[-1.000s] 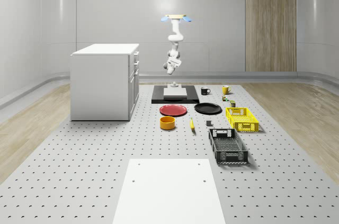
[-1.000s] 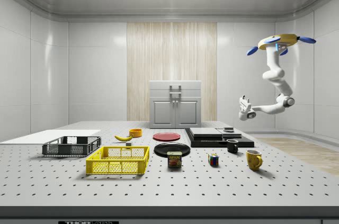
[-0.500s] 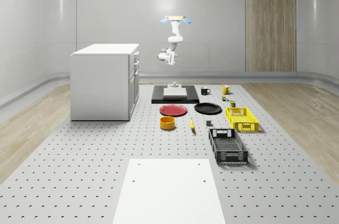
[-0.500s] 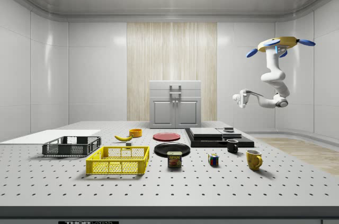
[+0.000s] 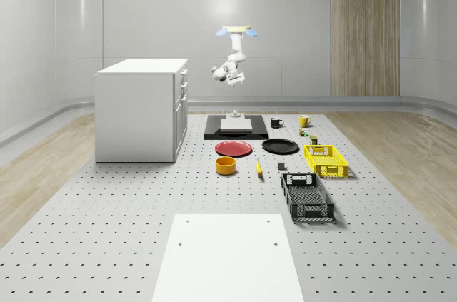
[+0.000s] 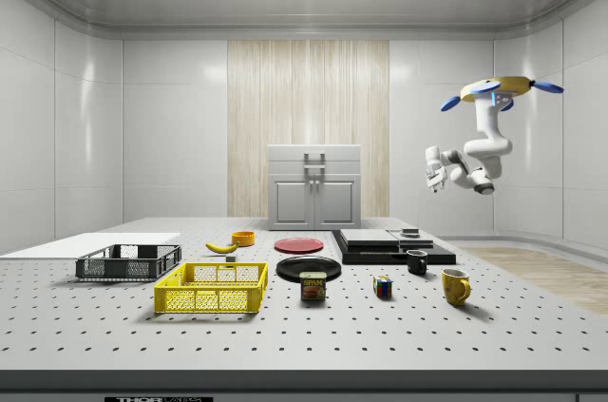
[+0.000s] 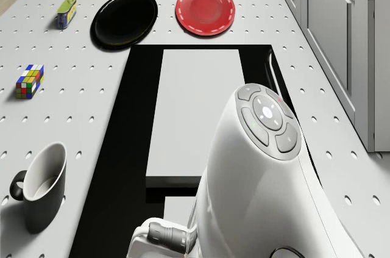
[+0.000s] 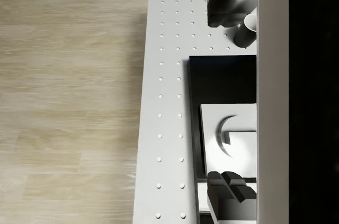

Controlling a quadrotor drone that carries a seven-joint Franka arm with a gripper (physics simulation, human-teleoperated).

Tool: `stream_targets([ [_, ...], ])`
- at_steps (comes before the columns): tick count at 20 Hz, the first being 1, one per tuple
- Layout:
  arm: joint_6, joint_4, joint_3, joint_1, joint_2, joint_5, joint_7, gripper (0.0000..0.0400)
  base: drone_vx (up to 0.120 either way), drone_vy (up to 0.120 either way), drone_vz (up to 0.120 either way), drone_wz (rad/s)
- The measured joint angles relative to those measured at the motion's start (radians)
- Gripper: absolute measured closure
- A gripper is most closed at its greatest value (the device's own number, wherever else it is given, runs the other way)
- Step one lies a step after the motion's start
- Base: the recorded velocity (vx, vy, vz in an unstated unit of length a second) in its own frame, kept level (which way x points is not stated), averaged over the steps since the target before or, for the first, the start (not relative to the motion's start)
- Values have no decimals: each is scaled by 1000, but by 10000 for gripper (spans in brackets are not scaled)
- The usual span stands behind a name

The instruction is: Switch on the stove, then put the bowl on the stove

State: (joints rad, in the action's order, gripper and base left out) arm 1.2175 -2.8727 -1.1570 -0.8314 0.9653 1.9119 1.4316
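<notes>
The drone (image 6: 501,89) is hovering over the black flat stove (image 5: 235,131), gripper (image 6: 433,170) state unclear, while the rigid, light orange bowl (image 5: 226,165) is awaiting a rim grasp.

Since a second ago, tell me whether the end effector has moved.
Yes. In the side view the end effector has risen away from the flat black stove, and the folded arm has drawn it closer under the drone.

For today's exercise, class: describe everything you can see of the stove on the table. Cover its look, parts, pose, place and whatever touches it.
The stove is a flat black slab lying level on the perforated table, at its far end in the whole-scene view. A pale grey rectangular plate sits on top, and a smaller grey panel carries a round knob. Nothing rests on the plate. The red plate and black plate lie just in front, apart from it. The drone hovers above its far end.
</notes>
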Motion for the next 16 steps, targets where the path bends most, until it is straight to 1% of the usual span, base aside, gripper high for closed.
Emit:
stream_targets([
  [3, -33, -15, -39, -80, 29, 45, 52, 0, 120, 0, -120, 0],
  [7, -51, -22, -70, -144, 62, 68, 95, 0, 120, 0, -120, 0],
  [11, -50, -23, -90, -181, 89, 71, 121, 0, 120, 0, -120, 0],
  [16, -37, -23, -106, -207, 119, 64, 141, 0, 120, 0, -120, 0],
])
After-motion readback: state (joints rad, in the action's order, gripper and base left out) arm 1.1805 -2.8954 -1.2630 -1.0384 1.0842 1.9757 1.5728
